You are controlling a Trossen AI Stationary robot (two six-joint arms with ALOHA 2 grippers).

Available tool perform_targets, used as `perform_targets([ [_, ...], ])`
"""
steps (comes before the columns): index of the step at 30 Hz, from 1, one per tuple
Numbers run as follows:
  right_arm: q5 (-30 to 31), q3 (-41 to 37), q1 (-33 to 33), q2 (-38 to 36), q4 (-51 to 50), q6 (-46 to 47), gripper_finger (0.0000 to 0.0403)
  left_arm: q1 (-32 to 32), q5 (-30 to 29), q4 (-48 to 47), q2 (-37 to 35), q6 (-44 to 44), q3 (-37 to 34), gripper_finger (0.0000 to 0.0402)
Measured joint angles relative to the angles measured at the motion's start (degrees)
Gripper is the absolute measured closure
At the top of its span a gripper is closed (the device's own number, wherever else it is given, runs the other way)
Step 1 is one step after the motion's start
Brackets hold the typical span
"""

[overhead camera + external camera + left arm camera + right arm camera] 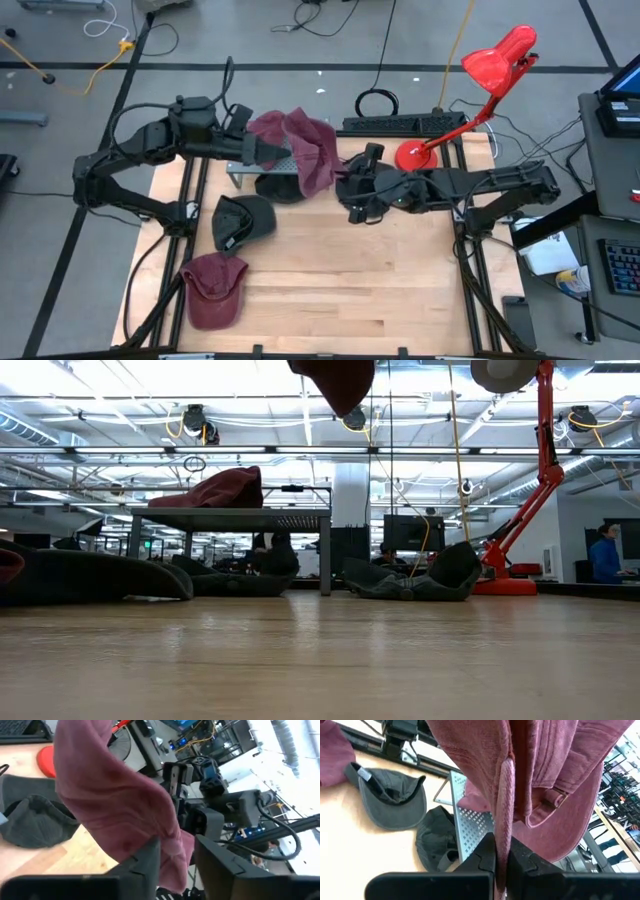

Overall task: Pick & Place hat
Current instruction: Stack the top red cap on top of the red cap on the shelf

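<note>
left gripper [175, 855] narrowly parted beside the maroon hat [312, 150], cloth beyond its fingertips | hat hangs above the metal rack [262, 170] | right gripper [501, 857] pinched on hat | risk: right's grip drops it off the rack

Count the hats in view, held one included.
6. Maroon: held hat in the right tool, rack-top hat, front-left hat. Dark: under-rack hat, mid-table hat, lamp-side hat, hidden from above by the right arm.
</note>
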Motion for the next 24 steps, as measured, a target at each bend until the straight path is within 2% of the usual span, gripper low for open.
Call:
perform_targets([
  [5, 1.81, 0.00, 0.00, 0.00, -1.44, -0.04, 0.0399, 0.77, 0.91, -1.07, 0.68, -2.73, 0.00, 0.0173],
  [10, 4.53, 0.00, -0.22, -0.66, -2.65, -0.17, 0.0399, 0.87, 0.98, -2.19, 1.43, -4.16, 0.00, 0.0111],
  [17, 4.55, 0.00, -0.74, -1.56, -2.43, -0.09, 0.0399, 0.87, 0.91, -2.45, 1.43, -8.26, 0.00, 0.0074],
  [24, 4.40, 0.00, -0.70, -1.51, -2.11, -0.02, 0.0399, 0.66, -2.08, -1.63, 1.48, -8.63, 0.00, 0.0066],
])
